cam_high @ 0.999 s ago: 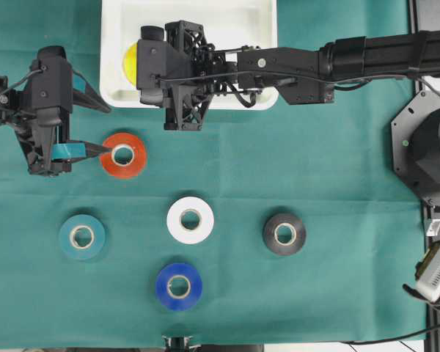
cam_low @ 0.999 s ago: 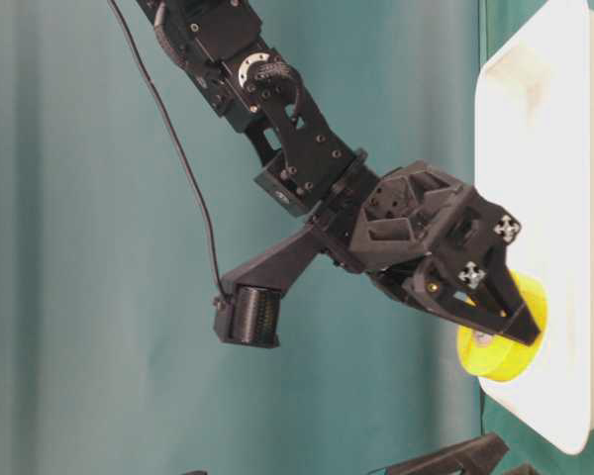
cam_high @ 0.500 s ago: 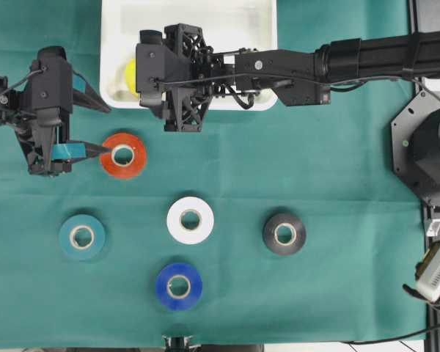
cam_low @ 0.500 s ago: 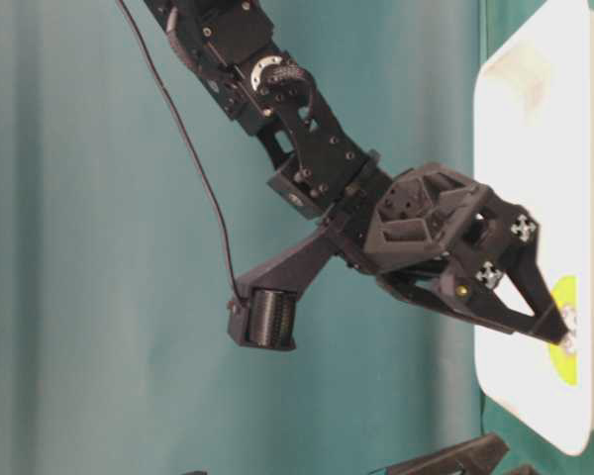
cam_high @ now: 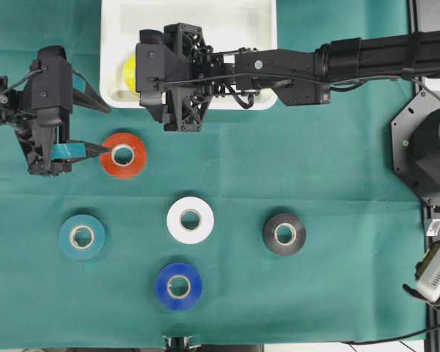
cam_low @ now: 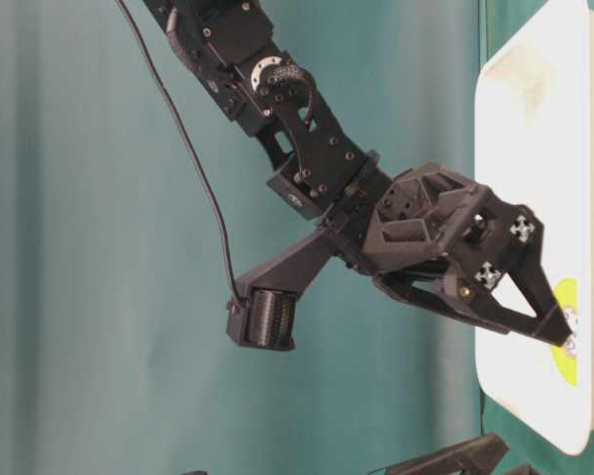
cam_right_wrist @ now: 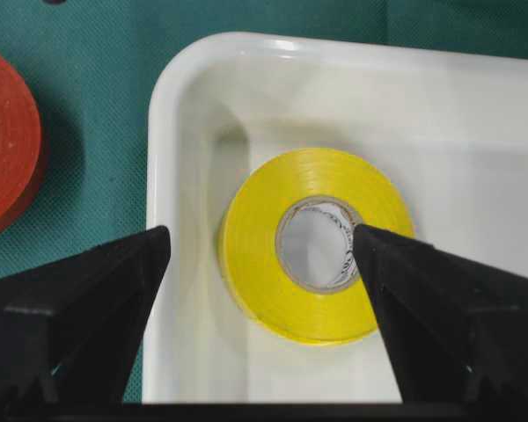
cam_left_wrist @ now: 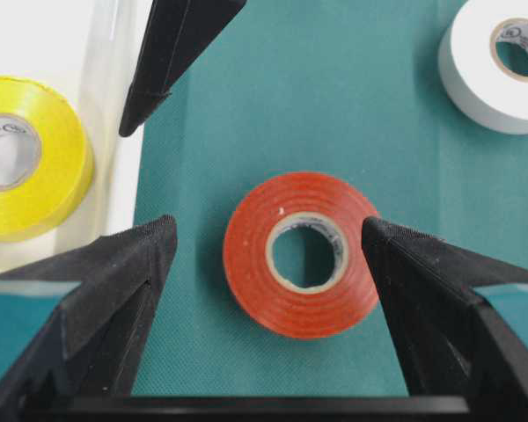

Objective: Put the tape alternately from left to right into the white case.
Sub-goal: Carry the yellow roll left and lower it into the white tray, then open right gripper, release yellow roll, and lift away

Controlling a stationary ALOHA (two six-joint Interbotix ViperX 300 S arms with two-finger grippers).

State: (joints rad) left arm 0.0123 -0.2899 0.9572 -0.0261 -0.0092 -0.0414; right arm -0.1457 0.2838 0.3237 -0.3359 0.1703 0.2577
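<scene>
Green cloth under white case. Yellow roll flat in case corner, right gripper spread above. Left gripper spread above the table beside red roll.

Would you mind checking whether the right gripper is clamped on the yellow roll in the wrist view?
No, the right gripper stands open, its fingers apart from the yellow roll, which lies flat in the white tray.
</scene>
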